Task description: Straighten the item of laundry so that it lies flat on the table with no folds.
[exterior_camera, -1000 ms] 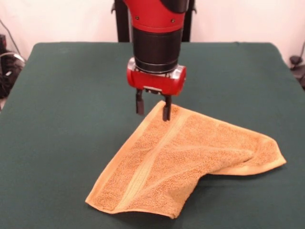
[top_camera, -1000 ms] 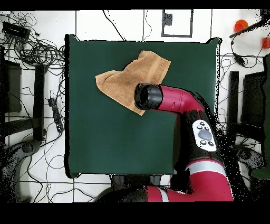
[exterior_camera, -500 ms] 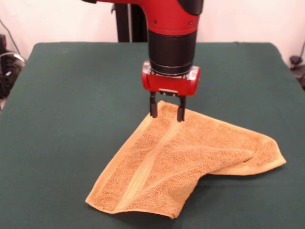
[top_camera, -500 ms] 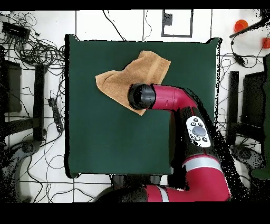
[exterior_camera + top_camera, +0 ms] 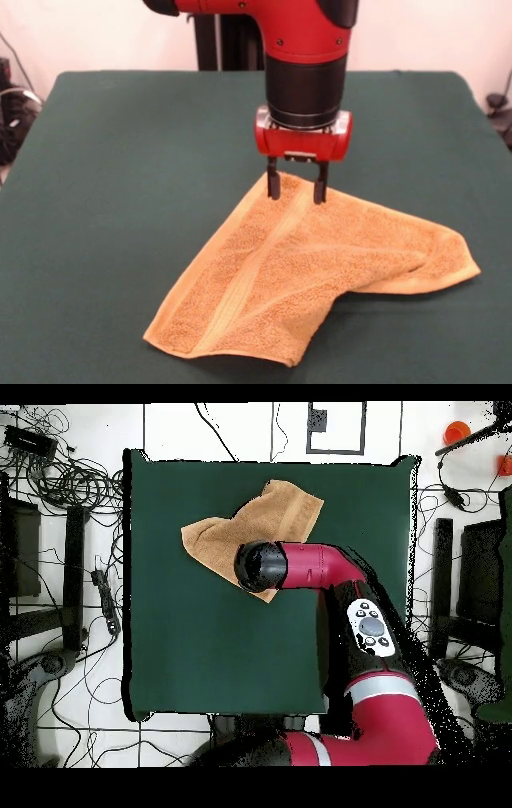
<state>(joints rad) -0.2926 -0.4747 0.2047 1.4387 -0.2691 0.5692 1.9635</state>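
While the golden-orange towel (image 5: 308, 268) lies rumpled on the green bench (image 5: 120, 160), one flap folded over with a pale band running diagonally, the red arm's pincer (image 5: 297, 189) hangs over its far corner, fingers spread apart, tips a little above the cloth, gripping nothing.

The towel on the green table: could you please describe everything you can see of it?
The towel is golden-orange terry cloth with a paler woven band running diagonally across it. It lies folded over on itself in a rough triangle on the table, one layer overlapping another, with a rumpled flap pointing toward the right of the front view. The open claw stands over its far corner, one finger to each side of the band; it is not touching the cloth.
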